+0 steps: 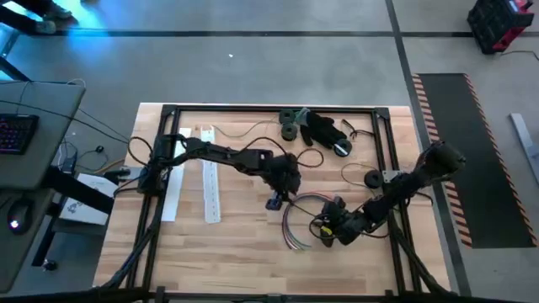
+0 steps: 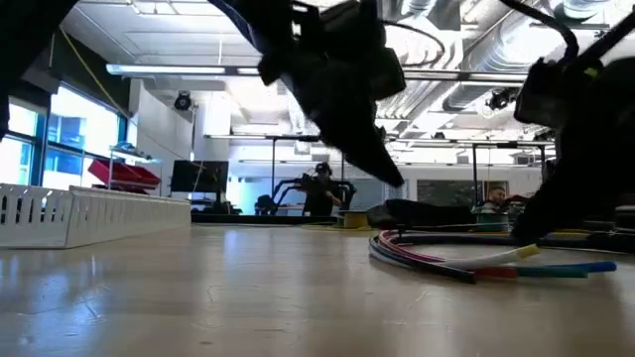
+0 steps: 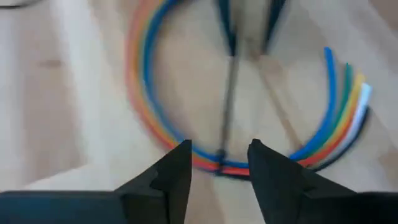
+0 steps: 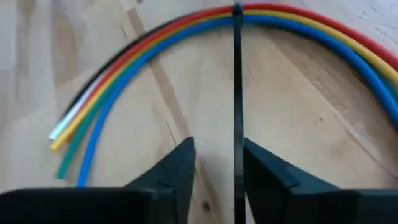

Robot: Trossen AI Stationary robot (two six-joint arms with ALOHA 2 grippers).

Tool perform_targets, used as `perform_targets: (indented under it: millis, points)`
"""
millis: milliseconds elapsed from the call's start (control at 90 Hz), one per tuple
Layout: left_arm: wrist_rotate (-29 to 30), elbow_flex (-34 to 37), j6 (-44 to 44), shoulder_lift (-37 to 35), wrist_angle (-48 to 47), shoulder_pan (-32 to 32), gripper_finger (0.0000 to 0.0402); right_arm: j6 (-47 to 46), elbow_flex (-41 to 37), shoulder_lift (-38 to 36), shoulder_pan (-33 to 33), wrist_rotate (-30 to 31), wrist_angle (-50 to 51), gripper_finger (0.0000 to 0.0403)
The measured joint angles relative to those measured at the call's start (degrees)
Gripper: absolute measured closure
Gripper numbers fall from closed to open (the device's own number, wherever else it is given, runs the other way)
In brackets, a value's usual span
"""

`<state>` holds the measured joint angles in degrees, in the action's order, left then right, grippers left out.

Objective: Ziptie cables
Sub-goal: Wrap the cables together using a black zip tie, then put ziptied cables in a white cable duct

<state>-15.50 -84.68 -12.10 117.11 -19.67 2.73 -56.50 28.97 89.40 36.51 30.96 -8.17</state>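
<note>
Cables [image 4: 186, 28]: I'm seeing a black ziptie [image 4: 237, 93] looped round them.
Right end effector [image 4: 214, 180]: I'm holding its fingers slightly parted, the tail between — ungripped.
Left end effector [image 3: 217, 180]: I'm hovering it open over the cables.
Advice: I'm judging pinch the tail, pull straight — steadily.

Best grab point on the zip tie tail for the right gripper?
Grip the zip tie tail on its free straight run, short of the cables. Come along the table: the right gripper is open with the strip lying lengthwise between its fingers.
</note>
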Motion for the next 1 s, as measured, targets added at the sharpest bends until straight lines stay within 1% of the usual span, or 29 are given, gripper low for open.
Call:
perform_targets:
  millis: [100,222,333,444,544,644,733,844,1000]
  points:
    - [6.18,0.0,6.57,-3.29,-3.23,0.19,0.0268,1.85,0.0,-3.52,-0.26,-0.08,-0.13,0.0258]
    - [14.36,0.24,15.59,-8.26,-11.68,0.4,0.0283,4.31,0.03,-9.25,-1.34,-0.39,0.88,0.0254]
    - [20.2,3.69,25.63,-13.3,-20.45,0.69,0.0293,6.25,0.11,-14.62,-3.07,-0.02,2.84,0.0254]
    - [23.75,9.72,38.23,-19.01,-28.19,2.23,0.0293,8.27,0.11,-19.49,-5.5,0.57,4.88,0.0254]
    - [24.63,16.69,48.14,-24.95,-30.45,4.83,0.0283,10.19,0.11,-22.73,-7.92,1.96,5.81,0.0254]
    - [25.06,23.82,55.04,-30.74,-29.73,7.85,0.0263,13.1,0.14,-25.19,-10.46,2.92,5.74,0.0254]
    - [26.01,29.3,59.43,-34.39,-29.95,10.51,0.0242,15.22,0.16,-26.49,-12.61,2.91,5.73,0.0254]
    - [26.81,34.47,63.81,-36.51,-29.94,13.28,0.0225,16.48,0.16,-27.67,-14.8,2.88,5.66,0.0254]
    - [26.74,38.32,64.35,-36.12,-26.97,14.75,0.0225,16.47,0.18,-28.08,-17.08,0.74,5.37,0.0254]
